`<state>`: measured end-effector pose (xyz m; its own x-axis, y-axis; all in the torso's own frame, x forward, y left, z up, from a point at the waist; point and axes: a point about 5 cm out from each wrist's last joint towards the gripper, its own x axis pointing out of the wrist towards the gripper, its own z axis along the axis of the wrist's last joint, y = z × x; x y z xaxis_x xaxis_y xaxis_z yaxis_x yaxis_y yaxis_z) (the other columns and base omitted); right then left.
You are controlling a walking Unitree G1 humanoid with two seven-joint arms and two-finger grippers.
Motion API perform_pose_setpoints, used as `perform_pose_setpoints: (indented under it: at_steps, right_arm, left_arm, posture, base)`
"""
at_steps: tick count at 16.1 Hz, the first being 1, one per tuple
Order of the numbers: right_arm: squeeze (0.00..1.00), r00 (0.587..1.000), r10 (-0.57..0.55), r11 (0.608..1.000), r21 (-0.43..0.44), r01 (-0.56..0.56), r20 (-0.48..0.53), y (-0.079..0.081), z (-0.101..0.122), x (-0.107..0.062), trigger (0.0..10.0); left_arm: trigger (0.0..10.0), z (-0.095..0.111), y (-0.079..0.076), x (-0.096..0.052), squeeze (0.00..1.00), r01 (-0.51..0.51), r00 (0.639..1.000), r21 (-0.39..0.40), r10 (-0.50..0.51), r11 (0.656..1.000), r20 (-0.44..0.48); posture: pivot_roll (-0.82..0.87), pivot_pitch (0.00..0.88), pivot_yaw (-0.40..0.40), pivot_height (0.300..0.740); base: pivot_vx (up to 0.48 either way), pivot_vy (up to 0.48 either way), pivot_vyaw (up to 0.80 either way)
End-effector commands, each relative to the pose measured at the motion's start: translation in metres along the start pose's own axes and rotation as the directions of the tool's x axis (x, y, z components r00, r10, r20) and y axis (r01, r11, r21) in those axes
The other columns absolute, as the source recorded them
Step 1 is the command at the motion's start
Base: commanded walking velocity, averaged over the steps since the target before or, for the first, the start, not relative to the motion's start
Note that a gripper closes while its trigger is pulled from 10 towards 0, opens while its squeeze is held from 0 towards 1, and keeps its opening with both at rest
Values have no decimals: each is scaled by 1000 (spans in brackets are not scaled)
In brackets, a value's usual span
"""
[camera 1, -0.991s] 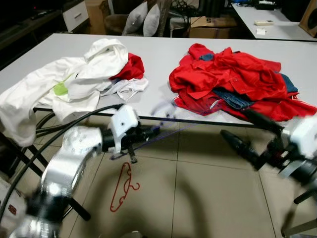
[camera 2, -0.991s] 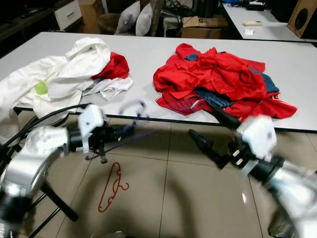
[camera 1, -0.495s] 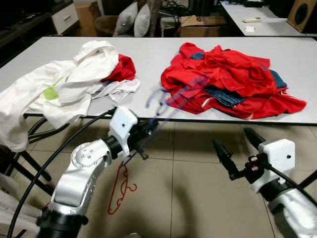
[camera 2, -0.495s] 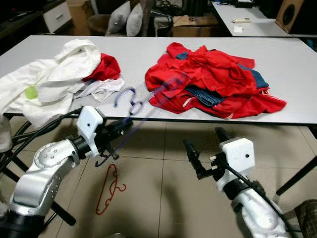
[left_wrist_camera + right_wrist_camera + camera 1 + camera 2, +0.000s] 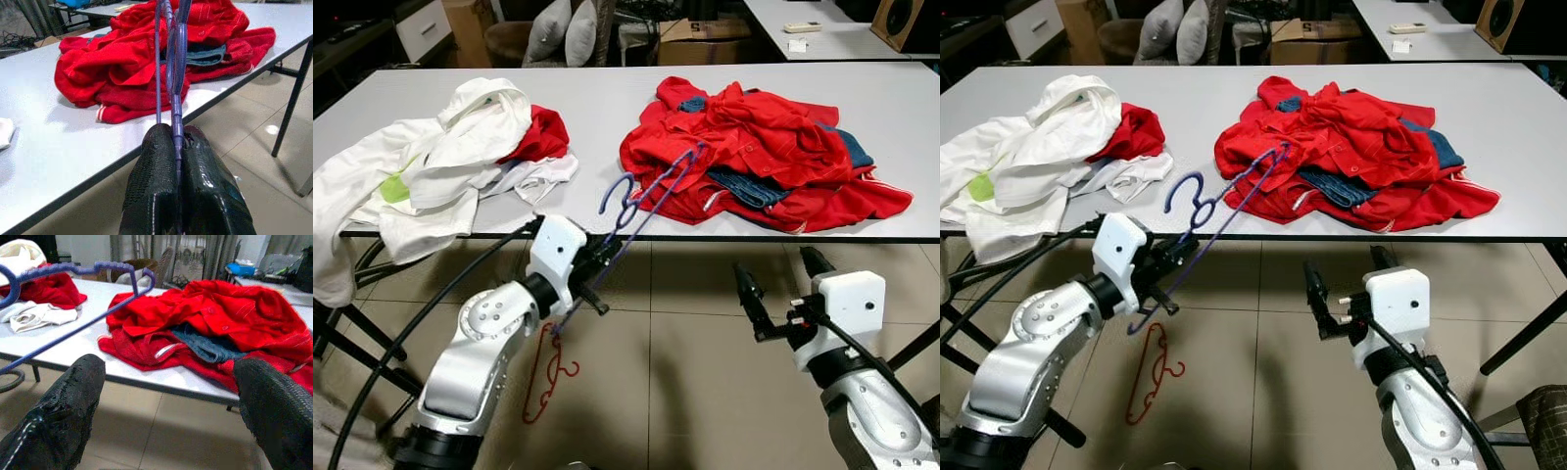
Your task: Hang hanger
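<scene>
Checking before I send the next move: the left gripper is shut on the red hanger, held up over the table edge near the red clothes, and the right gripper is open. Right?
Not quite: the left gripper is shut on the blue hanger, as the left wrist view shows. The red hanger lies on the floor. The rest holds: the blue one is up over the table edge near the red clothes, and the right gripper is open.

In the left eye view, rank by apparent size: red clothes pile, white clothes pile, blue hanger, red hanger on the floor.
1. white clothes pile and red clothes pile: too alike to rank
2. blue hanger, in the left gripper
3. red hanger, partly hidden
</scene>
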<state>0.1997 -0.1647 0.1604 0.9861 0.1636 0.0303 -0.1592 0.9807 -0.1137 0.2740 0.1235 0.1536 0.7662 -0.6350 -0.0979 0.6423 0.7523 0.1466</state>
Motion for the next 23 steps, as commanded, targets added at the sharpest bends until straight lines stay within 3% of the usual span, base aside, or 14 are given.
perform_pose_setpoints:
  at_steps: [1,4,5,6,8,9,13,14,15,17,18,21,23]
  right_arm:
    - [1000,1000,-15,1000,-9,15,19,-3,3,0,10000]
    - [1000,1000,-15,1000,-8,15,18,-2,2,0,10000]
    - [573,1000,-17,1000,6,17,14,-2,2,0,10000]
    - [0,999,-39,999,20,39,11,-4,2,0,10000]
    - [0,997,-70,997,20,71,-11,-7,0,0,10000]
    - [0,994,-104,995,-18,103,-39,-9,-5,-2,10000]
    - [0,996,-47,999,0,47,-73,2,-11,4,10000]
    - [0,997,-33,999,4,33,-73,4,-11,6,10000]
    - [0,997,-19,1000,5,20,-74,5,-11,9,10000]
    - [0,996,-20,1000,-1,20,-84,5,-13,9,10000]
    - [0,996,-19,1000,-5,18,-84,5,-12,8,10000]
    - [0,996,-64,998,10,65,-68,1,-8,8,10000]
    - [0,996,-74,997,12,74,-48,1,-5,7,10000]
  left_arm:
    - [10000,2,3,-2,0,-6,1000,22,6,1000,-9]
    - [10000,1,2,-2,0,3,1000,25,-2,1000,-17]
    - [10000,0,2,-2,0,1,1000,23,0,1000,-18]
    - [10000,0,1,-1,0,-16,1000,4,16,1000,-10]
    - [10000,-2,2,0,0,-66,998,-100,68,993,15]
    - [10000,-10,3,-2,0,-152,987,-181,158,972,19]
    - [10000,-12,-8,-9,0,-184,982,-138,189,973,20]
    - [7686,-12,-9,-10,0,-164,985,-155,170,974,23]
    - [0,-11,-13,-13,0,-135,989,-190,143,972,30]
    - [0,-7,-13,-15,0,-155,985,-172,166,973,50]
    - [10000,-7,-13,-15,0,-168,983,-165,177,972,41]
    - [10000,-3,-11,-9,0,-211,974,-135,219,968,54]
    - [10000,-1,-12,-8,0,-183,977,-147,196,972,82]
  posture:
    - [-58,42,92,740]
    - [-60,39,98,740]
    - [-62,39,101,740]
    - [-65,38,102,740]
    - [-70,36,101,740]
    - [-76,36,89,740]
    - [-60,30,25,740]
    - [-57,30,19,740]
    - [-51,28,7,740]
    - [-51,29,7,740]
    - [-51,31,10,740]
    - [-63,36,33,740]
    - [-70,37,41,740]
  base:
    - [0,0,0]
    - [0,0,0]
    - [0,0,0]
    - [0,0,0]
    - [0,0,0]
    - [0,0,0]
    - [0,0,0]
    - [0,0,0]
    - [0,0,0]
    - [0,0,0]
    - [0,0,0]
    - [0,0,0]
    - [0,0,-400]
